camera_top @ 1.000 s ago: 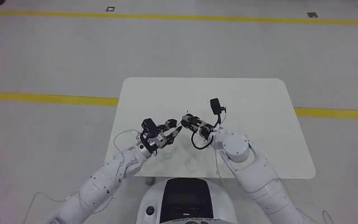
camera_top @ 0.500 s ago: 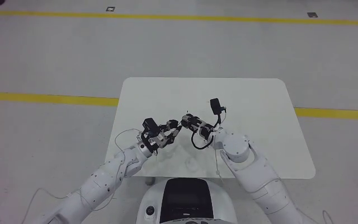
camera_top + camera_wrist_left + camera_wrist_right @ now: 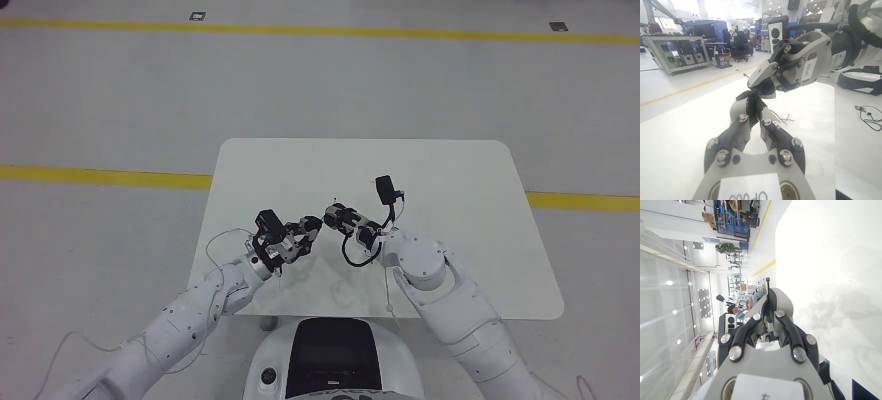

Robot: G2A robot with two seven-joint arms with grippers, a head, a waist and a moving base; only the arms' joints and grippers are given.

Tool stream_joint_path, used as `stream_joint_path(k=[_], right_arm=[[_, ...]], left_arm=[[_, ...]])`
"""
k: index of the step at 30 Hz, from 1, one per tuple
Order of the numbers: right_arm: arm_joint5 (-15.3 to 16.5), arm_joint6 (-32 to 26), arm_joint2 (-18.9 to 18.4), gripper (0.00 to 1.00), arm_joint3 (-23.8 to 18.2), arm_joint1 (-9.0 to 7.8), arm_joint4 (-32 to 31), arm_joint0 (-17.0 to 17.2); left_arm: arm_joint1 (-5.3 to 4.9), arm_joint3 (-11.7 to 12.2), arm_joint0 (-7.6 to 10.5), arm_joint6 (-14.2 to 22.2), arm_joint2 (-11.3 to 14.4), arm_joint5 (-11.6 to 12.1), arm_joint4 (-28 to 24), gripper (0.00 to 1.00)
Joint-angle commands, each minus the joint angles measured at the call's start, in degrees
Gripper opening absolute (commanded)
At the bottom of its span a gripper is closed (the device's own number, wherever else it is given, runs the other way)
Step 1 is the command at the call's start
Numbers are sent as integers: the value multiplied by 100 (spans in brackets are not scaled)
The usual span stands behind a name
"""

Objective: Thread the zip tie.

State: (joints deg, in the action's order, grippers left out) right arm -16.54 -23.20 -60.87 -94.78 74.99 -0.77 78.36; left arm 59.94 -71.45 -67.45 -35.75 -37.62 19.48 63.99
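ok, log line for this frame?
left gripper: shut on zip tie | right gripper: shut on zip tie | grippers tip to tip above table

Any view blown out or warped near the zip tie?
Right wrist view: table glares near white, zip tie reads dark in the right gripper. Left wrist view: bright ceiling glare, wide-angle bend at the edges. Top view: even light.

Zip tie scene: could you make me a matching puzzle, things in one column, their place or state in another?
1 zip tie
2 left gripper
3 thin black strands
4 table

a white, with rounded corners
b lying loose on the table
c shut on a black strip, close to the right gripper
d pinched in the right gripper, head poking out beyond it

Pairs: 1-d, 2-c, 3-b, 4-a
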Motion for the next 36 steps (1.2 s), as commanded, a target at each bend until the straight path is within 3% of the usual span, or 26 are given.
stream_joint_path(k=[1, 4, 5, 6, 7, 16, 21, 36], right_arm=[[0, 0, 0, 0, 0, 0, 0, 0], [0, 0, 0, 0, 0, 0, 0, 0], [0, 0, 0, 5, 0, 0, 0, 0], [0, 0, 0, 75, 0, 0, 0, 0], [0, 0, 0, 100, 0, 0, 0, 0], [0, 0, 0, 100, 0, 0, 0, 0], [0, 0, 0, 100, 0, 0, 0, 0], [0, 0, 0, 100, 0, 0, 0, 0]], left_arm=[[-9, 1, 6, -24, 26, 0, -13, 0], [-19, 4, 17, -52, 57, 0, -32, 0], [-25, 4, 21, -66, 68, 0, -43, 0], [-30, 7, 24, -79, 72, 0, -56, 0], [-36, 9, 27, -90, 76, 0, -64, 0], [-172, -90, -47, -225, 45, 0, -167, 0], [-293, -211, -75, -217, 247, 0, -230, 0], [-293, -211, -75, -217, 247, 0, -230, 0]])
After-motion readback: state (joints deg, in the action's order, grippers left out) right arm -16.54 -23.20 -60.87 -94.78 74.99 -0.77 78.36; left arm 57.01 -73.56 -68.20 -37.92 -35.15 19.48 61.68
